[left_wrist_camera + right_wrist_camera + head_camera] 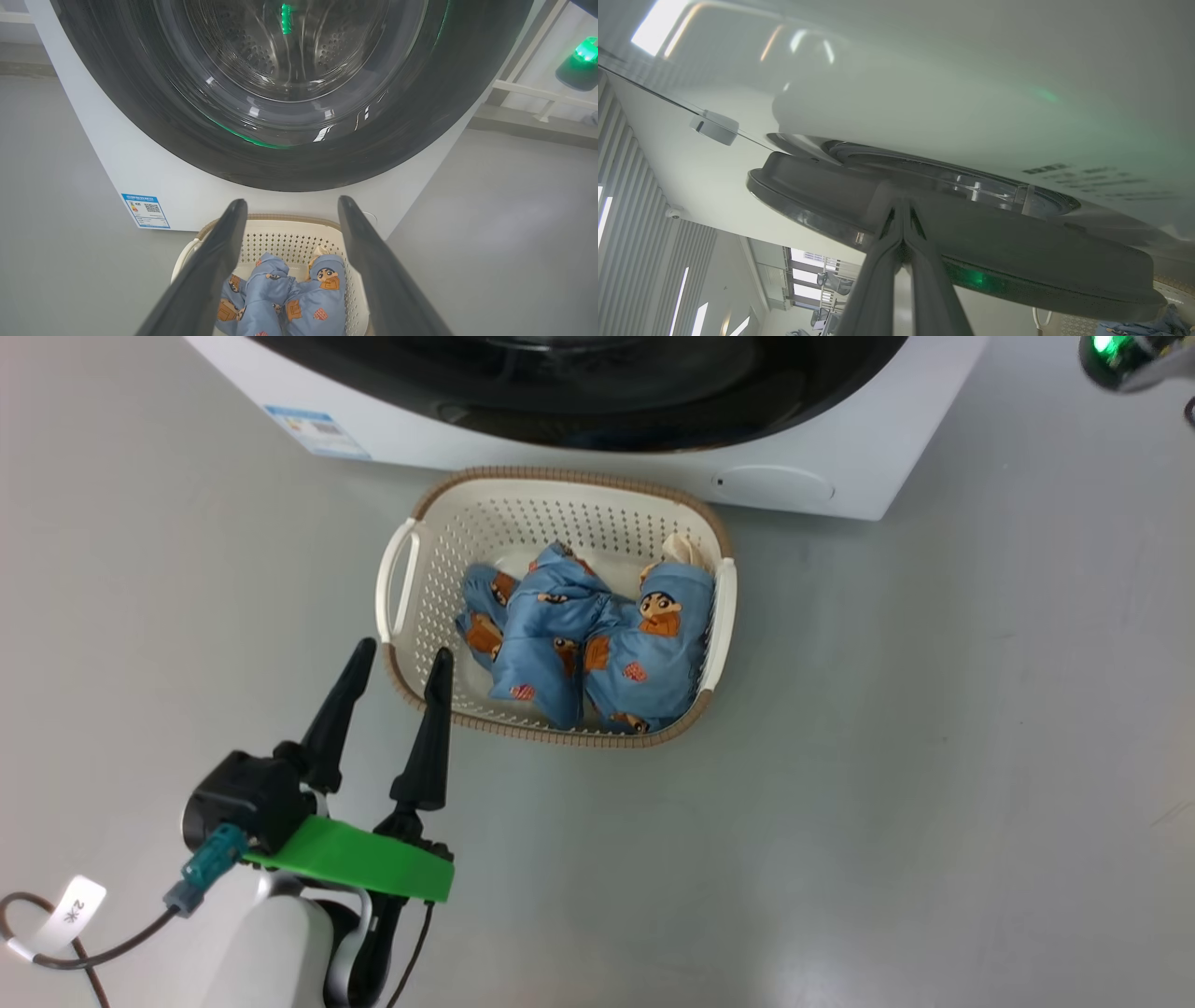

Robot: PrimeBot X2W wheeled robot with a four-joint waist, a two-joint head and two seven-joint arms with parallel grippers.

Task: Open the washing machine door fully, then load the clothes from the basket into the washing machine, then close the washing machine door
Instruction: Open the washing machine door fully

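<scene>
1. Door (299, 163): on the machine (896, 439) front, at 12 o'clock in the head view. The right wrist view shows a gap behind its rim, so it is judged slightly ajar; how far cannot be told.
2. Right gripper (902, 205): fingers pressed together, tips against the edge of the door rim, nothing seen between them. Risk: the tips slip off the glossy rim and the door does not open.
3. Basket (551, 474): centre, on the floor (934, 756) just before the machine, below the door. Whether the swinging door would clear it cannot be told.
4. Clothes (588, 644): bunched in the basket, toward 3 o'clock. Risk: tangled pieces lift together and one drops on the floor.
5. Left gripper (402, 650): at 7 o'clock, fingers spread wide, empty, tips straddling the basket's 8 o'clock rim. Risk: a careless reach knocks the basket askew.
6. Others: label (317, 431) at 11 o'clock and flap (773, 483) at 1 o'clock, both on the machine. A tagged cable (75, 910) lies at 8 o'clock and is liable to snag.
</scene>
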